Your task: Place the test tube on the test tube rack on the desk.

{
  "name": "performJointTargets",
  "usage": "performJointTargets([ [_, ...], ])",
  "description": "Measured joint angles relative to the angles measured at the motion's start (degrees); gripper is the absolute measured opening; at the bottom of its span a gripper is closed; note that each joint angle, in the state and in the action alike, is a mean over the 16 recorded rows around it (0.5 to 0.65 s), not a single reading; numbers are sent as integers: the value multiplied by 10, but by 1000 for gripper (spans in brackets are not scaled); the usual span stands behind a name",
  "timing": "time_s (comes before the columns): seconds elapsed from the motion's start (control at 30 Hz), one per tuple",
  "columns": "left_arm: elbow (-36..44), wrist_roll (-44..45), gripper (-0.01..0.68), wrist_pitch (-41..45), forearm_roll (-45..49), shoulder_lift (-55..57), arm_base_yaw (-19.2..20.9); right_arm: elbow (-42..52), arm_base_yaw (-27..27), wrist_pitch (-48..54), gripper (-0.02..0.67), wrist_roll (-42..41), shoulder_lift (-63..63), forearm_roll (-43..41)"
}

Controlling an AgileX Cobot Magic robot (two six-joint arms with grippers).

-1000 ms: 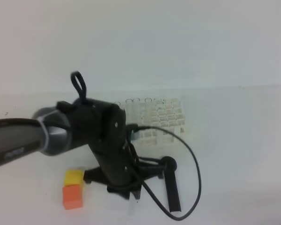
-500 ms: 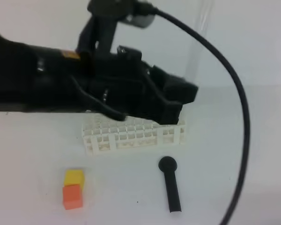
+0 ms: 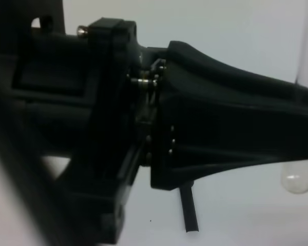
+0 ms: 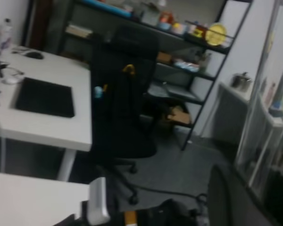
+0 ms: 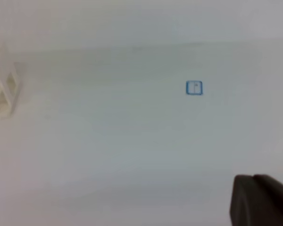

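My left gripper (image 3: 307, 128) is raised very close to the exterior high camera and fills most of that view as a dark mass. Its fingers reach to the right edge and are shut on the test tube (image 3: 299, 180). The tube is clear glass, hangs about upright, and its rounded closed end shows below the fingers. The test tube rack (image 5: 2, 89) shows only as a blurred white grid at the left edge of the right wrist view; the arm hides it in the exterior high view. My right gripper (image 5: 260, 201) is a dark, shut tip low over the desk (image 5: 132, 141).
A black round-headed stick (image 3: 189, 214) lies on the white desk below the left arm. A small blue square mark (image 5: 194, 87) sits on the desk right of the rack. The left wrist view faces the room: shelves, an office chair, another table.
The left arm has lifted from the desk towards the camera with the tube in it. It now covers the rack and the coloured cubes, which were visible before.
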Motion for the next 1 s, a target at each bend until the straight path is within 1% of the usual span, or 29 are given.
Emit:
performJointTargets([
  [0.2, 0, 2, 111, 21, -36, 0, 0, 1, 0, -71, -1, 1, 0, 61],
  [0.5, 0, 0, 111, 2, -93, 0, 0, 2, 0, -164, -1, 5, 0, 156],
  [0.7, 0, -2, 111, -6, -128, 0, 0, 2, 0, -177, -1, 9, 0, 188],
  [1.0, 0, -7, 111, -12, -149, 0, 0, 2, 0, -176, -1, 12, 0, 193],
])
